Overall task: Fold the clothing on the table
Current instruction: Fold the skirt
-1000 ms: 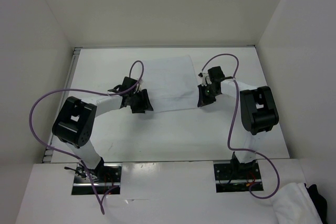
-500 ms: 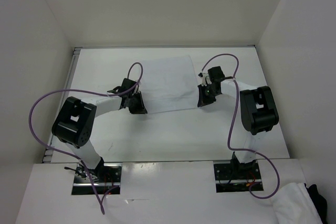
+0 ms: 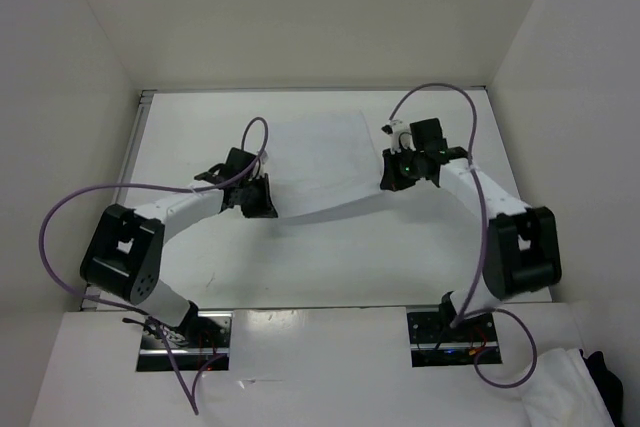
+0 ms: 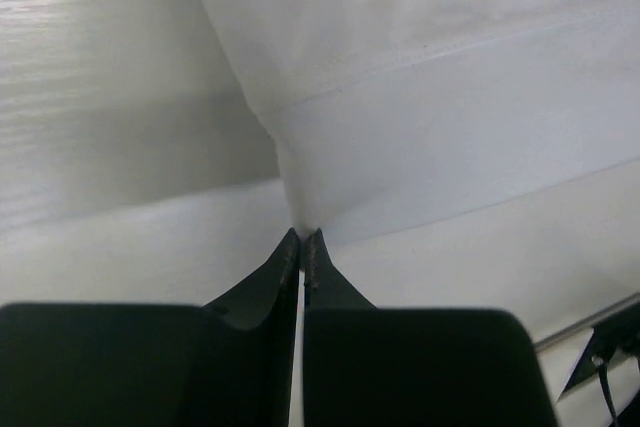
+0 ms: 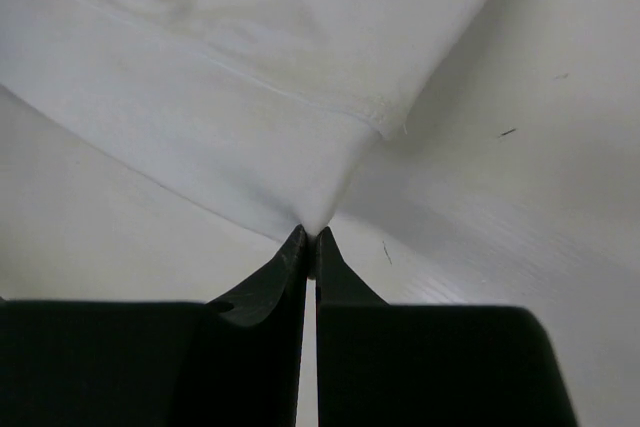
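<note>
Pinches near corners of the clothing [image 3: 318, 162], left gripper [image 4: 302, 238] and right gripper [image 5: 309, 237] clamped tight. Probably handles light, limp, saggy.

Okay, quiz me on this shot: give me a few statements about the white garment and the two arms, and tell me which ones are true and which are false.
1. The left pincer is shut on a near corner of the clothing. True.
2. The right pincer hangs open, holding nothing. False: it is shut on the clothing's other near corner.
3. The far part of the clothing lies flat on the table. True.
4. The clothing is rolled into a tight ball. False: it is spread out between the two pincers.
5. A purple cable loops over the right arm. True.
</note>
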Action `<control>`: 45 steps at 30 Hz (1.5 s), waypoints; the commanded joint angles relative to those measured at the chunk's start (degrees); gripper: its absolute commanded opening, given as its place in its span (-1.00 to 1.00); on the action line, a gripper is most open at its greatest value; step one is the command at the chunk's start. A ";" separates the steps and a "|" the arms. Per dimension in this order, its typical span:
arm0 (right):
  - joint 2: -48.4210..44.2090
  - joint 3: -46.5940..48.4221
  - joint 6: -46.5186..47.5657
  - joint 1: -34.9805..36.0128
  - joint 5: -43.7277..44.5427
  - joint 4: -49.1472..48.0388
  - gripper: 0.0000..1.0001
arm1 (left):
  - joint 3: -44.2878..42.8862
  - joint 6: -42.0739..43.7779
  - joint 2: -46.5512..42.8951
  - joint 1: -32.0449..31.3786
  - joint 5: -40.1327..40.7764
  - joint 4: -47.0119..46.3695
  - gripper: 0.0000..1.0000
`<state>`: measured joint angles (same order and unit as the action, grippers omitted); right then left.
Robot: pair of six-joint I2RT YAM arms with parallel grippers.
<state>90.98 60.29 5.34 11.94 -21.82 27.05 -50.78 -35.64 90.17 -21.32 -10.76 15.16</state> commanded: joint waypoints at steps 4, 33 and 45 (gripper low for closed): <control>-16.52 -3.33 13.18 -0.08 -1.91 3.97 -1.00 | 0.59 4.26 -9.13 -1.44 -4.52 7.16 -0.99; -13.83 6.50 12.25 -0.08 -19.02 14.88 -1.00 | -7.49 -2.95 -23.29 1.89 -11.91 14.64 -0.99; -10.47 8.09 -2.26 -1.75 -16.94 5.05 -1.00 | -6.34 -5.76 -25.04 7.17 -10.15 15.96 -0.99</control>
<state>79.70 65.01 8.38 10.87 -38.79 38.41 -55.72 -39.57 66.96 -15.09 -21.26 31.09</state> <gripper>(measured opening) 0.054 0.014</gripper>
